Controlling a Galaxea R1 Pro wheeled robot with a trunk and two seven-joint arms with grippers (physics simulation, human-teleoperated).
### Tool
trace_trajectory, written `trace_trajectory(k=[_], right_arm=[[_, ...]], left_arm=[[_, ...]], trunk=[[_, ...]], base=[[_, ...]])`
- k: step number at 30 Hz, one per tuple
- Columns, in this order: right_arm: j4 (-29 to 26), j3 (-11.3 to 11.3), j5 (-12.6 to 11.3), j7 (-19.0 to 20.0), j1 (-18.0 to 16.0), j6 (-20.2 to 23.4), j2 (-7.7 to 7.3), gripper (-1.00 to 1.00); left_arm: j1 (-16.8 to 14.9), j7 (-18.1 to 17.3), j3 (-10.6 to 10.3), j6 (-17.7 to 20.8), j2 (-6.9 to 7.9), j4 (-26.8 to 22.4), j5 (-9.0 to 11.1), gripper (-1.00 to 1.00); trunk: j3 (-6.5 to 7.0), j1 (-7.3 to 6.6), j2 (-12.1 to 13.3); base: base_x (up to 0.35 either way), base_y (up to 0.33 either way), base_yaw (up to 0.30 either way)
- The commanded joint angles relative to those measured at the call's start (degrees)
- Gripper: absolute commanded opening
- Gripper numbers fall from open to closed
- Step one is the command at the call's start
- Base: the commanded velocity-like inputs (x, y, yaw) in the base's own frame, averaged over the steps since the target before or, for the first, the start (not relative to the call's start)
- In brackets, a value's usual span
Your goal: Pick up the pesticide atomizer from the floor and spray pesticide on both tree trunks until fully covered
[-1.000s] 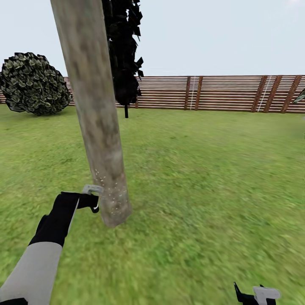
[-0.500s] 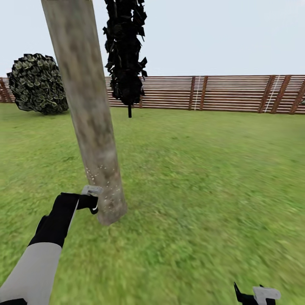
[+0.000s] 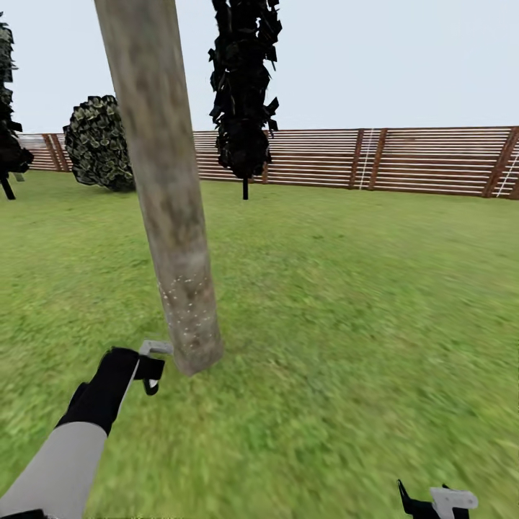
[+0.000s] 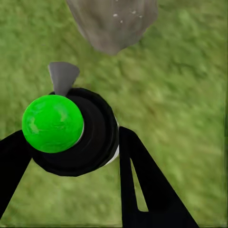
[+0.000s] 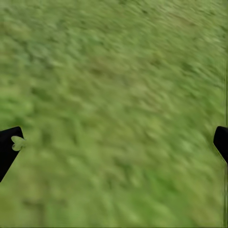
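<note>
I have the left gripper (image 4: pixel 71 156) clamped on the atomizer (image 4: pixel 71 130), its nozzle just beside the trunk (image 3: pixel 169 209) base | white pesticide (image 3: pixel 184 306) specks dot the trunk's foot | right gripper (image 5: pixel 114 142) low at near right, jaws spread over grass (image 3: pixel 346 288) | fence (image 3: pixel 404 160) far.

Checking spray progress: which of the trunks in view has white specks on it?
The thick grey-beige trunk right beside the left hand: white specks dot its lower part. The thin stems of the dark columnar trees by the fence show none.
</note>
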Motion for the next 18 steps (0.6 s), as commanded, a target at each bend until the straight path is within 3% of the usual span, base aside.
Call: trace_trajectory(k=[1,7,9,18], right_arm=[[-0.01,0.0,0.02,0.0,0.0,0.0,-0.02,1.0],[-0.02,-0.01,-0.04,0.0,0.0,0.0,-0.06,1.0],[-0.02,-0.01,-0.04,0.0,-0.01,-0.04,-0.06,1.0],[-0.02,-0.01,-0.04,0.0,0.0,-0.09,-0.06,1.0]], left_arm=[[-0.01,0.14,0.05,-0.04,0.05,0.77,0.02,-1.0],[0.0,1.25,0.47,-1.1,0.15,3.19,0.14,-1.0],[0.0,3.04,0.65,-1.14,0.12,3.21,0.27,-1.0],[0.0,4.88,0.7,-1.15,-0.01,3.18,0.44,-1.0]], trunk=[[0.0,0.0,0.0],[0.0,0.0,0.0],[0.0,0.0,0.0],[0.0,0.0,0.0]], base=[[0.0,-0.273,0.04],[0.0,-0.273,0.006],[0.076,-0.271,0.0],[0.216,-0.204,0.0]])
